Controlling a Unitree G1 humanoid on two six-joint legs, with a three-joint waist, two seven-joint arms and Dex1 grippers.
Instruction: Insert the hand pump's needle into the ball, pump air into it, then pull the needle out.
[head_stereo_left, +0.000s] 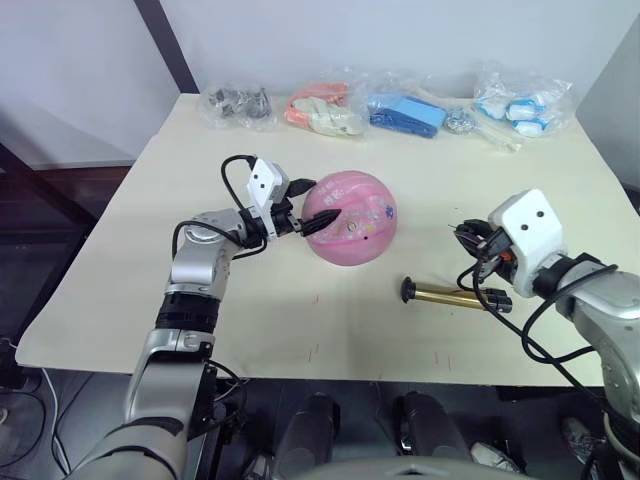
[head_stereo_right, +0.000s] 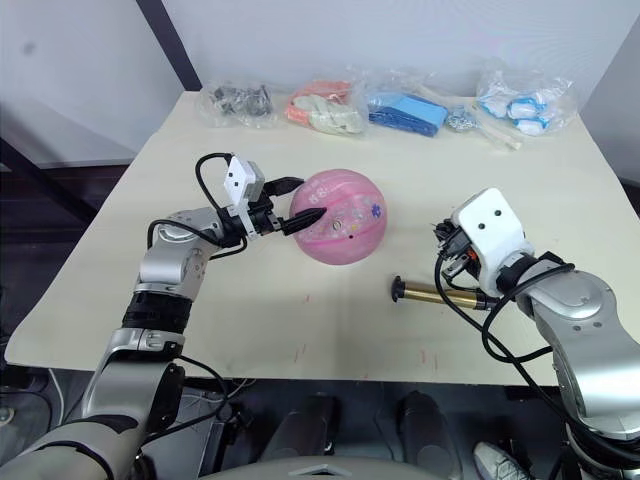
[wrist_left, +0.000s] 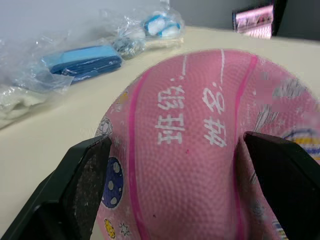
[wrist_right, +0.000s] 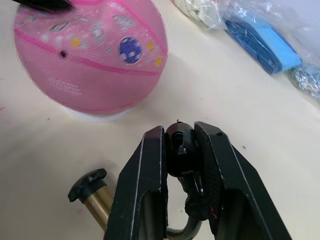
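My right claw (wrist_right: 179, 150) is nearly closed, its two black fingers pinching the small black fitting at the end of the pump's thin hose; I take the needle (wrist_right: 178, 121) to be the tiny tip poking out just past the fingertips, though it is too small to see clearly. My left claw (head_stereo_left: 303, 222) is spread wide, its pads against the left side of the pink ball (head_stereo_left: 352, 217), bracing it without clamping it. The ball sits round on the counter (head_stereo_left: 120, 280), about midway across, and its small dark valve hole (wrist_right: 63, 53) faces my right side. Nearer me than the ball and right claw lies the hand pump (head_stereo_left: 446, 293), its brass barrel flat on the counter. I judge the ball light, rubbery and prone to roll, so a wide side brace suits it. The needle looks thin and easy to bend, so gripping the stiff fitting is the right hold. The hose is limp and will not push anything by itself. Along the far edge of the counter lie several plastic bags (head_stereo_left: 407, 111) of items.
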